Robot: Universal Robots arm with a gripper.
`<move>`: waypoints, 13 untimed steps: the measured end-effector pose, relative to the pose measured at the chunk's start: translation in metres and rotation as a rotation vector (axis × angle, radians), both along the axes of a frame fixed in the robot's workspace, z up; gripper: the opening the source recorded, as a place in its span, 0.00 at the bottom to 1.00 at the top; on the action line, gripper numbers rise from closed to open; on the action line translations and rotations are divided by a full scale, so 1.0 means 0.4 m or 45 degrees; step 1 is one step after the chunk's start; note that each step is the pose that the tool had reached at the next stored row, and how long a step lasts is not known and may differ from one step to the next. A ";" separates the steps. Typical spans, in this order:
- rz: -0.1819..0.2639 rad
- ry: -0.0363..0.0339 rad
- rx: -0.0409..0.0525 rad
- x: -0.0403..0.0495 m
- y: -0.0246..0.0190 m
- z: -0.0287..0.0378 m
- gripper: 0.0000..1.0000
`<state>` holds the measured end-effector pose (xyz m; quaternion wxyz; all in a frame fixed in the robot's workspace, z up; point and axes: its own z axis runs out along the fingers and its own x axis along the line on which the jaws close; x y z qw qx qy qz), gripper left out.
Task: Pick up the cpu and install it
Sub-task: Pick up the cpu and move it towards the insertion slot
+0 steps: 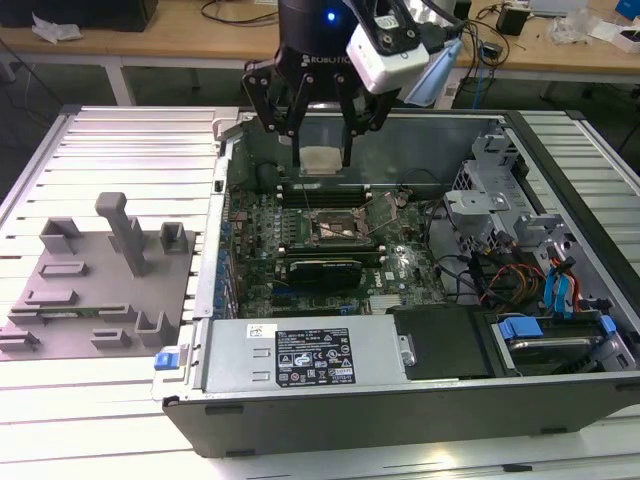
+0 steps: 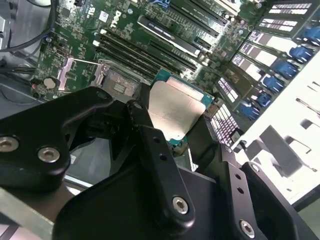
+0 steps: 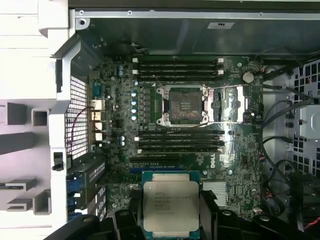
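Plainly, the hand [image 1: 322, 160] is clamped on the cpu [image 1: 322, 163], one finger on each of two opposite edges, with the silver top facing up. In the exterior view it hangs inside the open case [image 1: 400, 405], above the board [image 1: 400, 270] and near the case's far wall, with the cpu clear of everything below. The socket [image 1: 338, 228] lies on the board, nearer the camera than the cpu. It is uncovered: its dark square of contacts shows, and its metal frame lies open beside it. In the first wrist view the cpu [image 3: 170, 205] sits between the black fingers [image 3: 131, 220], apart from the socket [image 3: 186, 104], with rows of memory slots [image 3: 180, 142] between them. In the second wrist view the cpu [image 2: 177, 112] shows its green edge beyond the fingers [image 2: 152, 150]. On the exterior view's left, a grey tray [image 1: 90, 285] with blocks and posts rests on the slatted worktop [image 1: 120, 135], beside the case.
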<state>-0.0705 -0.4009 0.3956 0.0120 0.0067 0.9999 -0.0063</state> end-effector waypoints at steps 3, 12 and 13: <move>0.000 0.0000 0.000 0.010 0.002 -0.012 0.55; 0.000 0.0000 0.000 0.040 0.011 -0.051 0.55; 0.000 0.0000 0.000 0.042 0.012 -0.054 0.55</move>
